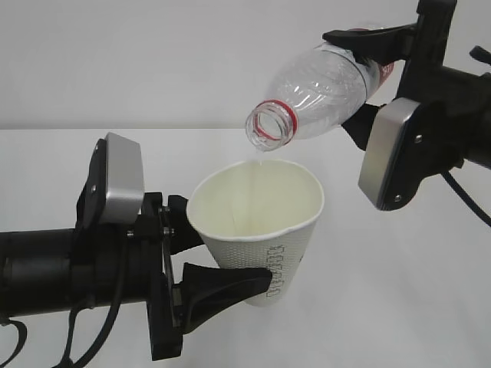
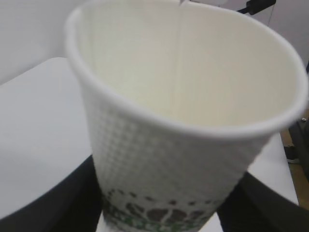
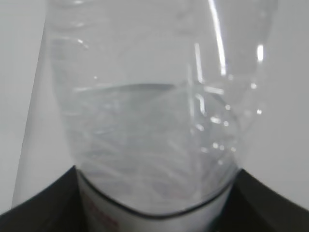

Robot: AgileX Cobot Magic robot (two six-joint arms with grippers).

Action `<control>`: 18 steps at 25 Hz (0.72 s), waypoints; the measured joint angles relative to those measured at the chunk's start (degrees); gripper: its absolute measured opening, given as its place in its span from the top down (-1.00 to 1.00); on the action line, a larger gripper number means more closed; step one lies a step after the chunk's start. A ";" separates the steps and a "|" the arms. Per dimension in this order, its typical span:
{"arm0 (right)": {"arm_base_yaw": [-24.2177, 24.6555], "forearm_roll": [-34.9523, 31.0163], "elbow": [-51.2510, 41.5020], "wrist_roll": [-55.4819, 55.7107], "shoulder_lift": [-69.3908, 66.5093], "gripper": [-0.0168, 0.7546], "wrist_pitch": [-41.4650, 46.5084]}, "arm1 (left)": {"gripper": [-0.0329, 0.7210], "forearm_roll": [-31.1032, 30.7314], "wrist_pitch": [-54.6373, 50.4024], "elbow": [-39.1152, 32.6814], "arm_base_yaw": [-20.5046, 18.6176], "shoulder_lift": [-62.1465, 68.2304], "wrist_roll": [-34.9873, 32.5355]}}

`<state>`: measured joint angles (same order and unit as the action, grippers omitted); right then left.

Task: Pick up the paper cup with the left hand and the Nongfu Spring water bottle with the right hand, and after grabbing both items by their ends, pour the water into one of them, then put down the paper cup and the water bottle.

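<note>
Paper cup (image 1: 257, 222), white, dimpled wall, rolled rim

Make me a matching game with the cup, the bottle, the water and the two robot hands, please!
Things:
1. paper cup
2. Nongfu Spring water bottle
3. water
4. left hand

What it is doing:
A. tipped over, mouth pointing down at the cup
B. falling in a thin stream from the bottle's mouth into the cup
C. clamped round the lower part of the cup
D. held upright under the bottle's mouth, white inside

Right pairs: 1-D, 2-A, 3-B, 4-C. The right hand grips the bottle at its label end.
</note>
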<state>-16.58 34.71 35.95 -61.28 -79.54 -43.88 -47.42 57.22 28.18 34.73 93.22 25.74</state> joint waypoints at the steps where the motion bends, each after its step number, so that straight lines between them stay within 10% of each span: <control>1: 0.00 -0.09 0.00 0.00 0.00 -0.30 0.00 | -0.39 0.00 0.00 0.00 0.00 0.00 0.00; 18: 0.00 -0.22 0.00 -0.18 0.00 -0.30 -0.17 | -0.39 0.00 0.00 0.00 0.00 0.00 0.00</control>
<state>-16.58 34.49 35.95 -61.46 -79.54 -44.05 -47.42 57.22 28.18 34.73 93.22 25.74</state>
